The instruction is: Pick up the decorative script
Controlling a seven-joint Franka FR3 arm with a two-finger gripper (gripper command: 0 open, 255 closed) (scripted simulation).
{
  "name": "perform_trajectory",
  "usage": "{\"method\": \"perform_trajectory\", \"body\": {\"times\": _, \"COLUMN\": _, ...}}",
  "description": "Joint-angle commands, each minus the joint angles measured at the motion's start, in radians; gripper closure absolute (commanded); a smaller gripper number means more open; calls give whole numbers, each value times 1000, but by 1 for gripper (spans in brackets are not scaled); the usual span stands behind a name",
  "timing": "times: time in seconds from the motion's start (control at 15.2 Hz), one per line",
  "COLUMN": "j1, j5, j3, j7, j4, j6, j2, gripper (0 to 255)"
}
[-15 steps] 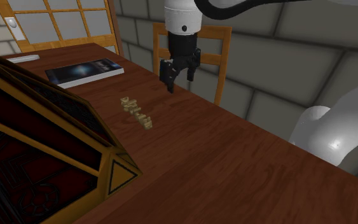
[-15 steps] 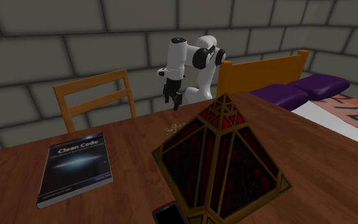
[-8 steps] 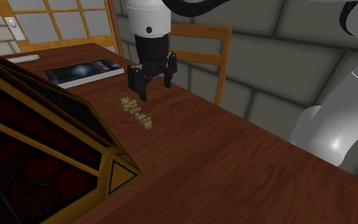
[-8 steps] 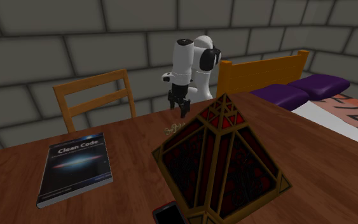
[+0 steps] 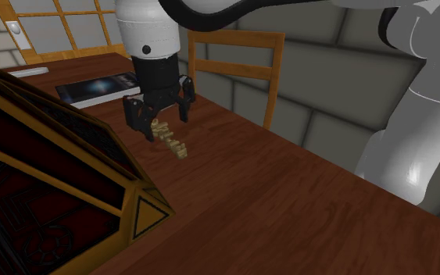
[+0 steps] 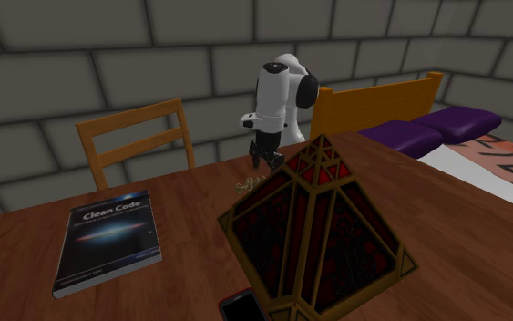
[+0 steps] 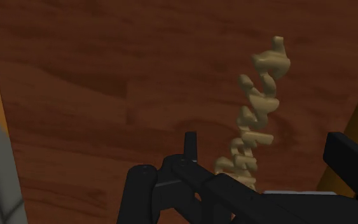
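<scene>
Gripper (image 5: pixel 163 125) is right over the target now, jaws spread wide and clasping nothing! A second ago it hung in front of the wooden chair (image 5: pixel 237 55); since then it has swept toward the shoulder view's left and dropped lower, so its black fingers (image 5: pixel 143 125) now stand either side of the far end of the decorative script (image 5: pixel 171 141). That tan, curly lettering lies flat on the dark wooden table (image 5: pixel 273 195), unmoved, between the Clean Code book (image 5: pixel 105 87) on the far side and the big pyramid-shaped lantern (image 5: pixel 46 180) on the near side. From the wrist, the script (image 7: pixel 257 121) runs away from the hand, its near end sitting between the open fingers, and I see no contact yet. So the approach looks nearly done: what's left, I'd judge, is a short descent and a squeeze. The hand points straight down, the white forearm arching in from the shoulder view's upper right.
</scene>
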Motion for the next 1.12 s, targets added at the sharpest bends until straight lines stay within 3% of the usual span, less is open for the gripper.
{"method": "perform_trajectory", "body": {"times": 0.0, "j1": 0, "j5": 1, "j3": 0, "j7": 2, "j4": -24, "j6": 24, "j2": 0, "gripper": 0}}
{"method": "perform_trajectory", "body": {"times": 0.33, "j1": 0, "j5": 4, "j3": -1, "j7": 1, "j4": -65, "j6": 60, "j2": -7, "gripper": 0}}
{"method": "perform_trajectory", "body": {"times": 0.4, "j1": 0, "j5": 3, "j3": -1, "j7": 2, "j4": -64, "j6": 60, "j2": -5, "gripper": 255}}
{"method": "perform_trajectory", "body": {"times": 1.06, "j1": 0, "j5": 3, "j3": -1, "j7": 1, "j4": -50, "j6": 46, "j2": -5, "gripper": 255}}
